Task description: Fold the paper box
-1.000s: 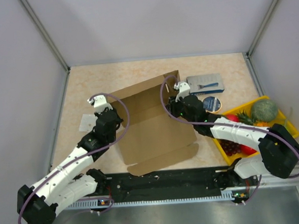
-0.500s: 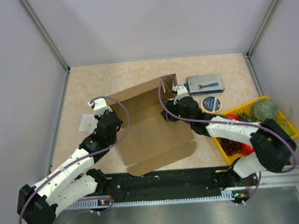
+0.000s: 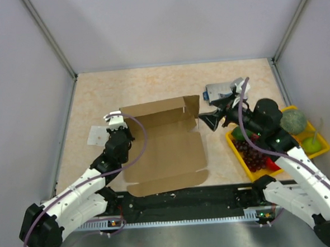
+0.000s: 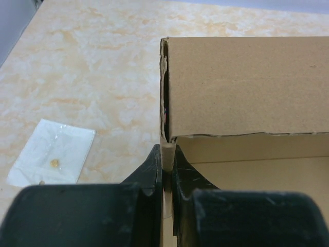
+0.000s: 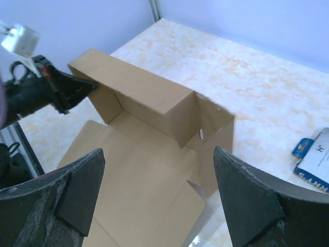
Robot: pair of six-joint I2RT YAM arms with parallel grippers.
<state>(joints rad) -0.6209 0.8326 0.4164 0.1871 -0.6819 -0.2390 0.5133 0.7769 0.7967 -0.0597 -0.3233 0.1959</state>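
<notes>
Beige marbled tabletop fills your workspace, closed in by plain grey panels. Nearest the arm bases, the paper box [image 3: 165,151] lies in the middle of the table, its base panel flat and its near flap spread flat toward you. Your left gripper [image 4: 165,160] is clenched on the box's left side flap. The thin cardboard edge stands upright between the fingers [image 4: 149,175], right below the left corner of the far wall. Just left of that arm, a small white packet [image 3: 97,135] lies flat on the table, apart from the box. On the right, a yellow tray [image 3: 234,144] holds dark grapes [image 3: 250,153] and a green melon [image 3: 293,121].

Farther back, the box's far wall stands upright, and a short end flap stands at its right corner. Your right gripper [image 3: 209,116] is spread wide and grasps nothing. It hangs just beside that right corner, pointing at the box. Whether its lower fingertip touches the flap cannot be told from above. Behind it, a blue-and-white flat package [image 5: 314,158] lies on the table, partly hidden by the wrist in the top view.
</notes>
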